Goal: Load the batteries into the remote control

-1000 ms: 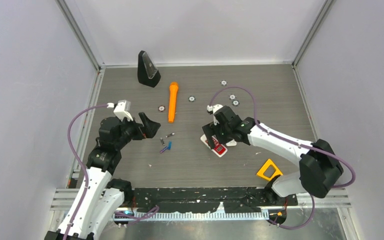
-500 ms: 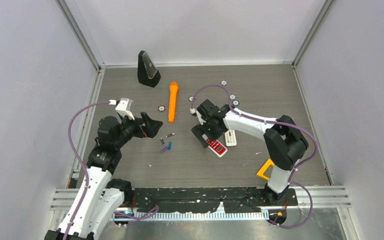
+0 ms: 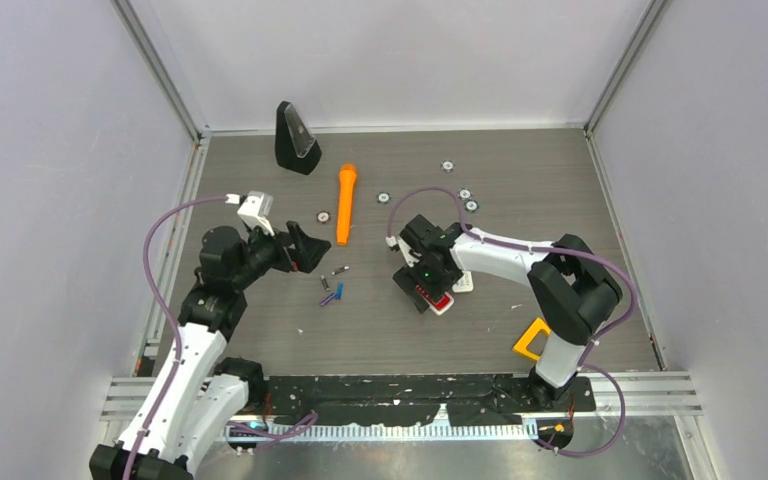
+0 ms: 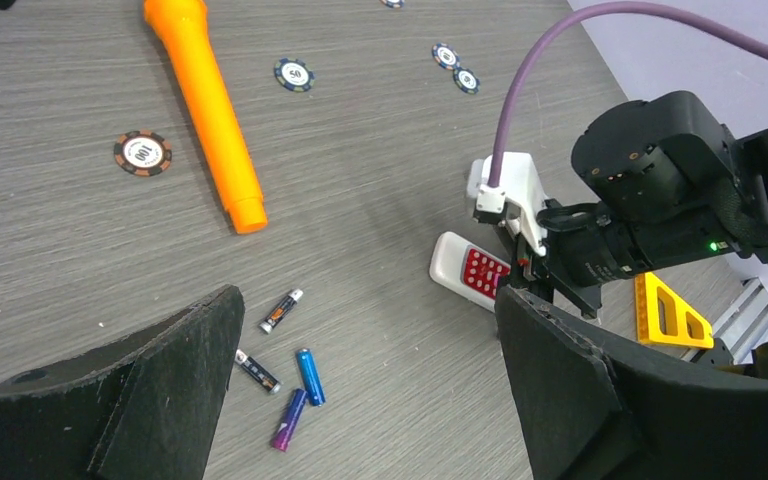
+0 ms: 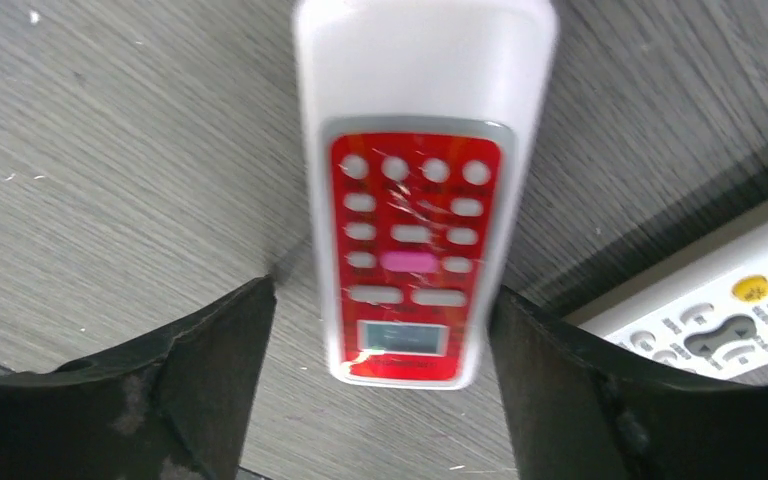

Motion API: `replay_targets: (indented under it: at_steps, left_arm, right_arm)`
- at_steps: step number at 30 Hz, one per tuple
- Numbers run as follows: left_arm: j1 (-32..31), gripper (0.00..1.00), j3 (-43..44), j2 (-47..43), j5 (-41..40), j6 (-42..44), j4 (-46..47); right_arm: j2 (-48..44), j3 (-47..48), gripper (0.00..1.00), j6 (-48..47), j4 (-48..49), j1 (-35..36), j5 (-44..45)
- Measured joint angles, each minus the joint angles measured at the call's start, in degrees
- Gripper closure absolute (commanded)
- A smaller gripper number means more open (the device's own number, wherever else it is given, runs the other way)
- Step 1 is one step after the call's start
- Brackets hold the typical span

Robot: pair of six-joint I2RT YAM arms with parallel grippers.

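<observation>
Judging by the layout, you're already under way. The batteries (image 4: 310, 376) lie loose on the tabletop (image 4: 80, 250), and none is in the remote (image 5: 410, 200), which lies buttons-up with its battery bay hidden. Your right fingers (image 5: 200, 390) straddle it, spread and not clamping. Your left fingers (image 4: 160, 400) hover wide open near the batteries.
</observation>
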Motion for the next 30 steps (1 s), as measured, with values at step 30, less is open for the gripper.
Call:
replay_targets:
  at_steps: [30]
  left_arm:
    - [-7.8, 0.07, 6.7, 19.3, 17.2, -25.9, 10.1]
  right_arm:
    - [-24.1, 2.2, 0.66, 1.7, 5.1, 1.2, -15.0]
